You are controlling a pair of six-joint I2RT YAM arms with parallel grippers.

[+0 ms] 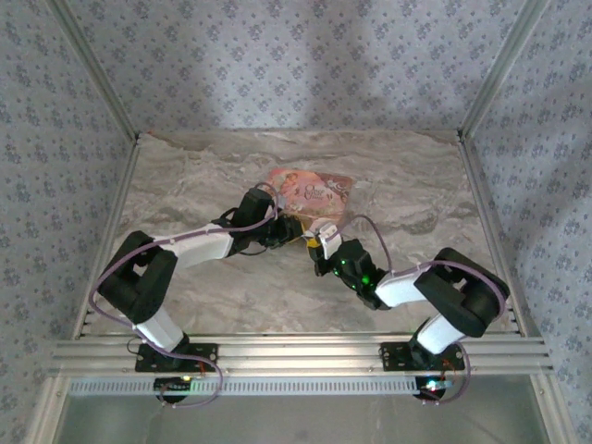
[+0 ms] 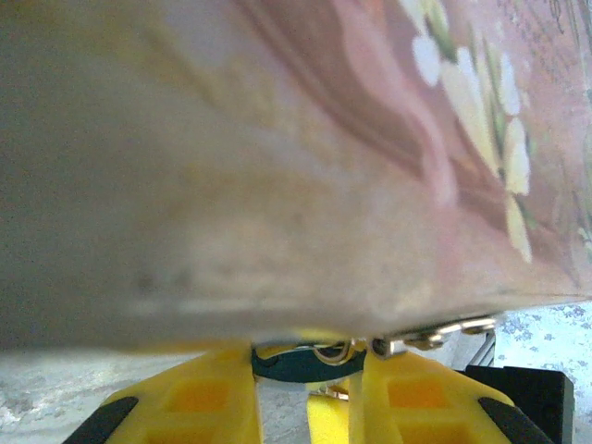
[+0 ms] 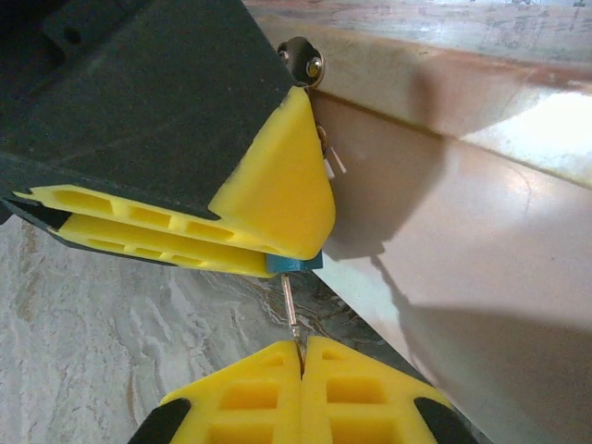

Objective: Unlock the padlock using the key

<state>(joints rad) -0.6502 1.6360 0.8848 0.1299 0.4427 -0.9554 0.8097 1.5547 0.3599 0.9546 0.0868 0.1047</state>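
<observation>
Where the two arms meet over the middle of the marble-patterned desk (image 1: 185, 194), the pink box (image 1: 310, 190) lies just beyond them, a little toward the far side, its picture face up. At the box's near edge the left pincer (image 2: 310, 372) is narrowed onto a small teal-dark piece, the padlock (image 3: 294, 265) as far as one can tell (just a corner of it peeks out between the yellow fingertips). The lock sits right against the side of the box, close under its lower rim, where a bright metal clasp (image 2: 444, 331) juts out to the right. From the near right, the right pincer (image 3: 302, 363) faces it, its two yellow fingers pressed together on the thin metal shaft of the key (image 3: 289, 310). That shaft runs straight from the right fingertips to the teal piece and touches it; whether it is seated in a keyhole cannot be told. A round metal stud (image 3: 302, 60) shows farther along the box's edge, beside the left pincer's black housing. Both pincers stand very near each other, tip facing tip, with the key bridging the short gap.
</observation>
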